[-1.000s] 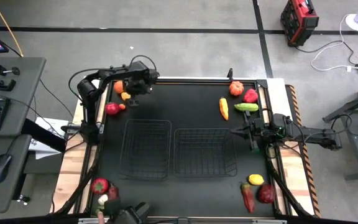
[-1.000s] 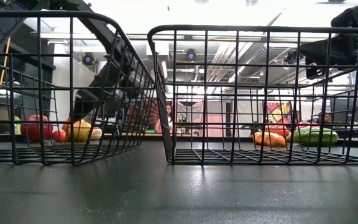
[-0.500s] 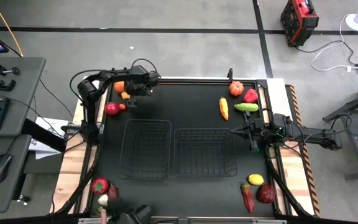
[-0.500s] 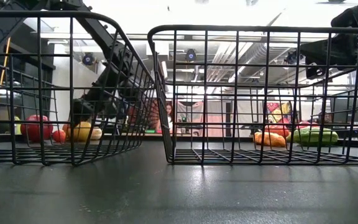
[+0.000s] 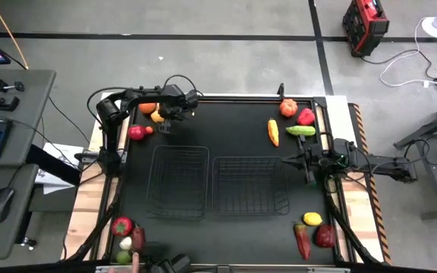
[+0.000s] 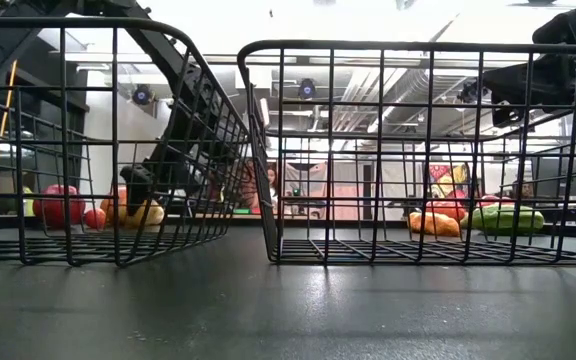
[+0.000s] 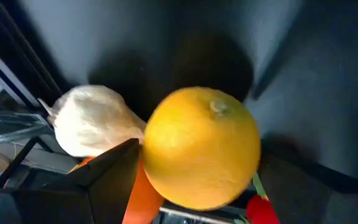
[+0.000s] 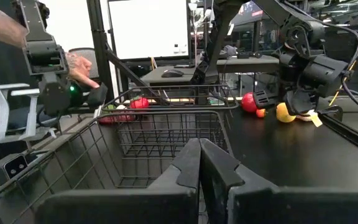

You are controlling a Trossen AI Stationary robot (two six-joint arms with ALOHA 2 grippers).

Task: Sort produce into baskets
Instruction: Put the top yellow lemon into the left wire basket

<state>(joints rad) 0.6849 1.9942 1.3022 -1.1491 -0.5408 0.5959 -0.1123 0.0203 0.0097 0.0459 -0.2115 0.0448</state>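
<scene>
My left gripper (image 5: 165, 116) is low at the table's far left corner, open, over a yellow round fruit (image 7: 202, 146) that lies on the mat beside a white garlic (image 7: 91, 127). One dark finger (image 7: 107, 177) stands close by the fruit's side; the other is on the fruit's other side. An orange (image 5: 147, 108), a red apple (image 5: 136, 133) and a small orange piece (image 5: 149, 130) lie near. The two black wire baskets (image 5: 179, 182) (image 5: 250, 186) stand side by side mid-table. My right gripper (image 5: 287, 159) is shut and empty by the right basket's right edge. My left gripper comes down on the yellow fruit (image 8: 284, 113) from above, its fingers on either side of it. I cannot tell whether they touch it. The fruit rests on the mat.
At the far right lie a pumpkin (image 5: 287, 107), a red pepper (image 5: 306, 116), a cucumber (image 5: 300, 130) and an orange-yellow piece (image 5: 273, 132). A lemon (image 5: 312, 219) and red produce (image 5: 325, 236) lie near right, more produce (image 5: 122, 226) near left. A person's hand (image 5: 135, 262) shows at the near edge.
My left gripper has gone down toward the mat, onto the yellow fruit by the garlic, shifting slightly toward the table's right.
</scene>
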